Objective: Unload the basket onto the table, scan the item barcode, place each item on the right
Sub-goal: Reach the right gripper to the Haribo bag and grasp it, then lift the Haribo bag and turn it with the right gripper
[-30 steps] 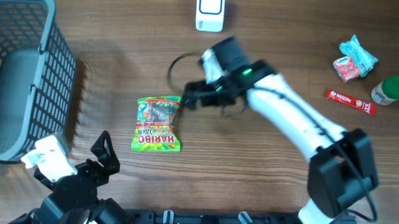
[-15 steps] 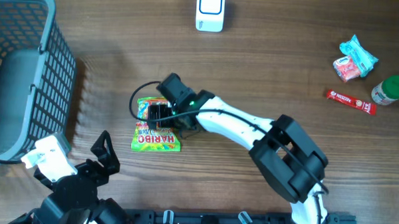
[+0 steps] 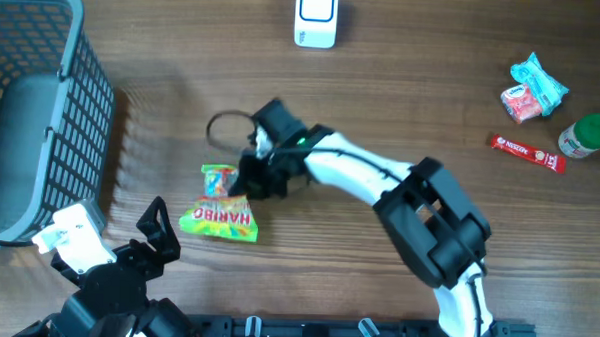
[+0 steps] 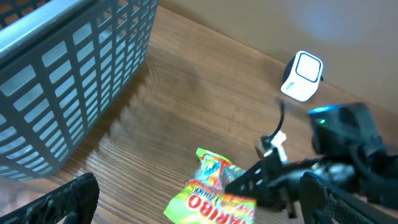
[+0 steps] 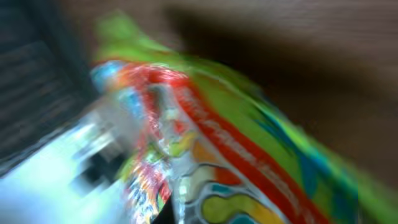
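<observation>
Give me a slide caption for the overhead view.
Right claw shut on the Haribo bag; white scanner at the wooden table's far edge.

The green candy bag (image 3: pixel 218 218) reads HARIBO; the red bar's (image 3: pixel 528 152) print seems illegible.

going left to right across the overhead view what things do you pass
basket → haribo bag → white scanner → red snack stick → green-capped bottle; the teal packet sits over the same stretch as the stick, so it is left out
</observation>
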